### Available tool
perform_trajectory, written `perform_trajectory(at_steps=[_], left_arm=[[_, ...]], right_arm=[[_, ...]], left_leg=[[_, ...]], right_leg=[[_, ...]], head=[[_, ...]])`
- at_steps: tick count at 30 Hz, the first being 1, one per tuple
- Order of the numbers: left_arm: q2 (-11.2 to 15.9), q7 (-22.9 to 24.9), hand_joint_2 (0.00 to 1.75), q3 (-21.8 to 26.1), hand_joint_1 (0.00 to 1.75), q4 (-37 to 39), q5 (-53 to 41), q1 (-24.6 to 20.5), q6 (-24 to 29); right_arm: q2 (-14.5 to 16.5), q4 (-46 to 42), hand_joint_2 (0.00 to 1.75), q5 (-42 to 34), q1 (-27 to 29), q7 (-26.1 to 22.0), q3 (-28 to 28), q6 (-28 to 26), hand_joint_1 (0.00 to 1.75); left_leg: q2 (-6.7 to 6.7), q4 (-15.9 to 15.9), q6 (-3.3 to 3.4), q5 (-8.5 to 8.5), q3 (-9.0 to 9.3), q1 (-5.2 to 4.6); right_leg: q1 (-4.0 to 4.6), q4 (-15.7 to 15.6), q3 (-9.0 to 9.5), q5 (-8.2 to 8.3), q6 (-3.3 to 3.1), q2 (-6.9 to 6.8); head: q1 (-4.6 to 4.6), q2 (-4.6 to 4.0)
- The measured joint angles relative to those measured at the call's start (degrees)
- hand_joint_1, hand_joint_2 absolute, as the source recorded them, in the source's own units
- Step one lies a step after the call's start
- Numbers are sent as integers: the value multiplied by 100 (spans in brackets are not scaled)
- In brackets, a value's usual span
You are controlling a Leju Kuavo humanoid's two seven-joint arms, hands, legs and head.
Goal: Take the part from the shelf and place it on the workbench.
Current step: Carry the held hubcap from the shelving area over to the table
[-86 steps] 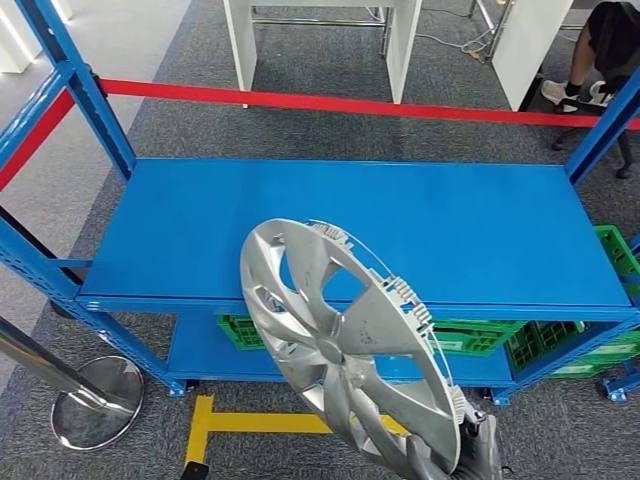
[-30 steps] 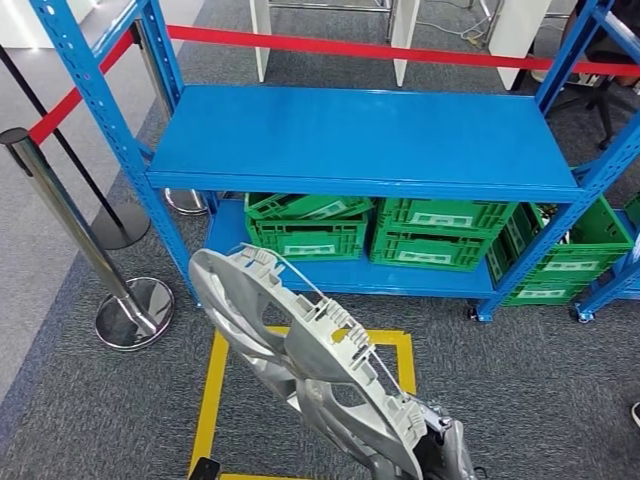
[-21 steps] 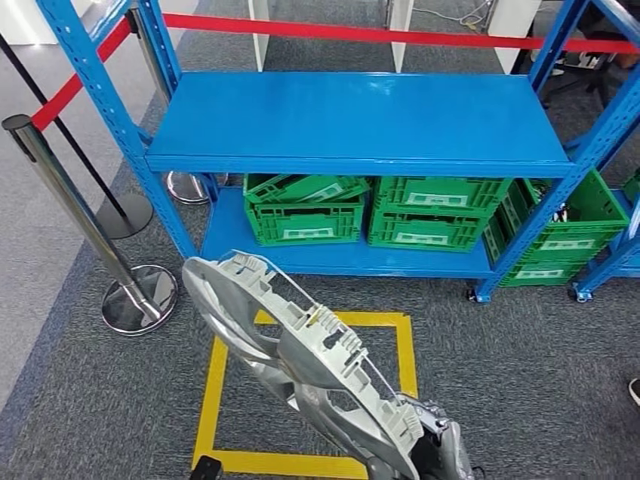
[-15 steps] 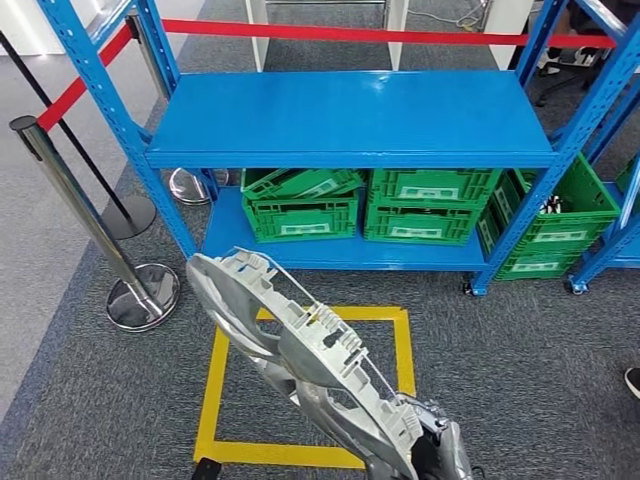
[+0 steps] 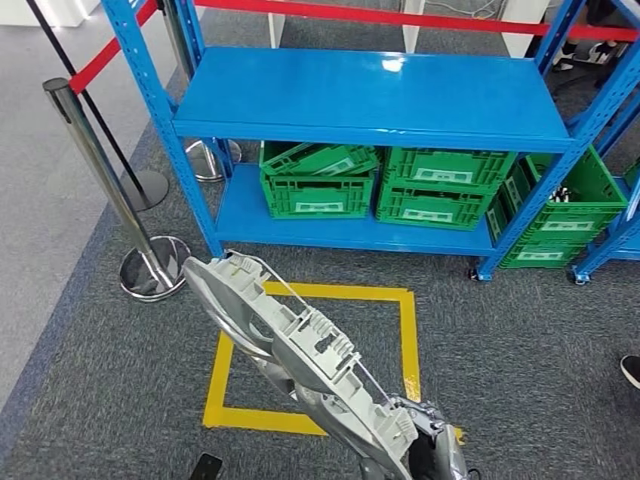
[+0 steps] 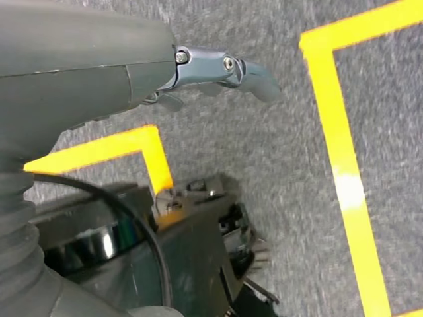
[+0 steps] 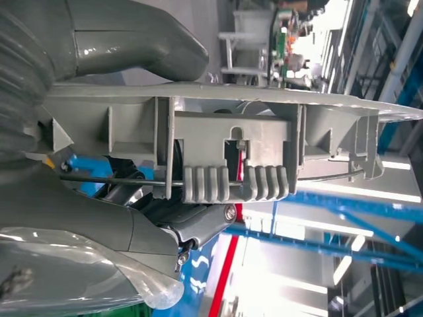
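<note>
- Silver-grey plastic wheel cover, round and spoked, ribbed clips round its rim (image 5: 294,345): held in the air, tilted, clip side up, over the yellow floor-tape square (image 5: 407,330) on the grey carpet (image 5: 528,380). Off the shelf; no workbench in sight.
- Handling, a judgement: thin moulded plastic, so light and fairly stiff but springy. Broad disc held at one edge, so it will lever and wobble when the robot walks. Clips and the thin wire ring (image 7: 125,179) look easy to bend or snap.
- Where to hold: the rim, as now. A thick rim section between clips is safer than the clip teeth or a spoke.
- Right hand (image 5: 430,450): grips the cover's near rim at the lower edge of the head view. In the right wrist view the thumb (image 7: 149,39) lies on one face and the darker fingers (image 7: 199,221) press the other, the rim pinched between.
- Left hand (image 6: 219,69): hangs above the carpet and tape, holds nothing; fingers (image 6: 252,71) stretched out, fairly straight.
- Blue steel shelf rack (image 5: 370,100) ahead, well apart from the cover; green plastic crates (image 5: 377,190) on its lower level.
- Chrome barrier post (image 5: 113,190) with red belt (image 5: 113,50) beside the rack's end.
</note>
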Motion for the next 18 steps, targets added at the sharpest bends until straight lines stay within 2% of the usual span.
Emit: perform_trajectory(at_steps=[1,2,3,4,5,6,7,8,9,11,12,13,15,16,17,18], left_arm=[[1,-4,175,-1,0,0,-3,-1,-10],[1,-8,175,0,0,0,-7,-1,-18],[2,-10,175,0,0,0,-10,-3,-25],[1,-13,175,0,0,0,-13,-6,-30],[1,-15,175,0,0,0,-14,-11,-32],[1,-18,175,-1,0,0,-15,-18,-32],[2,-21,175,-1,0,0,-15,-25,-32],[2,-23,175,-1,0,0,-15,-32,-32],[3,-25,175,-1,0,0,-15,-34,-32],[7,-27,175,0,0,1,-15,-22,-32],[9,-28,175,0,0,2,-15,-14,-33],[11,-28,175,0,0,2,-15,-8,-34],[13,-33,175,-2,0,2,-25,-10,-40],[15,-37,175,-2,0,2,-35,-12,-58],[21,-42,175,-3,0,2,-51,-13,-93],[30,-48,175,-4,0,2,-69,-10,-143]], right_arm=[[-11,15,175,8,-8,0,3,-5,175],[-22,31,175,15,-13,1,8,-9,175],[-32,43,175,21,-14,2,16,-15,175],[-43,50,175,24,-15,2,24,-23,175],[-50,54,175,27,-16,2,31,-32,175],[-56,55,175,28,-21,2,36,-39,175],[-61,56,175,29,-25,2,39,-45,175],[-64,60,175,30,-26,2,42,-49,175],[-67,63,175,31,-28,2,45,-50,175],[-70,68,175,32,-35,2,49,-55,175],[-73,68,175,32,-42,2,51,-57,175],[-74,68,175,33,-46,1,52,-60,175],[-79,68,175,41,-43,-2,58,-66,175],[-80,70,175,49,-40,-2,64,-73,175],[-82,75,175,56,-39,-1,72,-85,175],[-84,83,175,62,-40,1,82,-102,175]], left_leg=[[-9,18,3,46,-72,-2],[-25,41,-2,92,-146,-3],[-49,68,-13,138,-225,0],[-84,102,-29,180,-305,7],[-130,144,-54,218,-384,16],[-181,191,-88,254,-466,17],[-236,236,-120,296,-536,16],[-295,269,-153,349,-593,13],[-352,282,-184,408,-640,10],[-450,291,-247,490,-712,19],[-418,353,-278,400,-760,22],[-345,514,-308,202,-820,24],[-147,1130,-360,-383,-959,37],[-97,1491,-384,-592,-1007,48],[-73,1769,-401,-664,-1012,58],[-59,1904,-409,-599,-953,64]], right_leg=[[-3,357,-65,-164,15,7],[-6,592,-69,-205,28,8],[-11,639,17,-123,38,11],[-19,483,194,39,43,24],[-35,150,454,198,46,83],[-50,-261,758,261,47,212],[-63,-622,1003,254,36,334],[-69,-872,1150,207,23,427],[-61,-977,1210,156,2,460],[-54,-973,1103,203,-76,319],[-57,-968,1047,243,-132,243],[-62,-974,972,293,-191,157],[-51,-976,846,391,-264,-6],[-42,-972,790,441,-275,-91],[-35,-966,736,491,-274,-173],[-30,-956,675,541,-270,-252]], head=[[9,0],[15,0],[16,0],[18,0],[20,0],[21,0],[19,0],[20,0],[17,0],[20,0],[4,0],[-19,0],[-61,0],[-68,0],[-67,0],[-71,0]])
